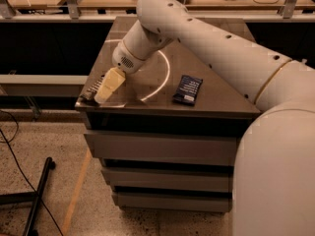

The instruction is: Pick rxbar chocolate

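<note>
The rxbar chocolate (pixel 90 90) is a slim dark bar with pale lettering. It lies at the near-left corner of the brown table (pixel 216 102), partly hidden by my gripper. My gripper (pixel 107 87), cream-coloured, is lowered over the bar's right side, right beside or touching it; I cannot tell which. The white arm reaches in from the right across the table.
A dark blue bar wrapper (pixel 188 90) lies right of centre near the table's front edge. A pale ring mark (pixel 165 77) crosses the tabletop. Drawers sit below the top. A black stand leg (pixel 37 200) and cables lie on the floor at the left. Wooden benches stand behind.
</note>
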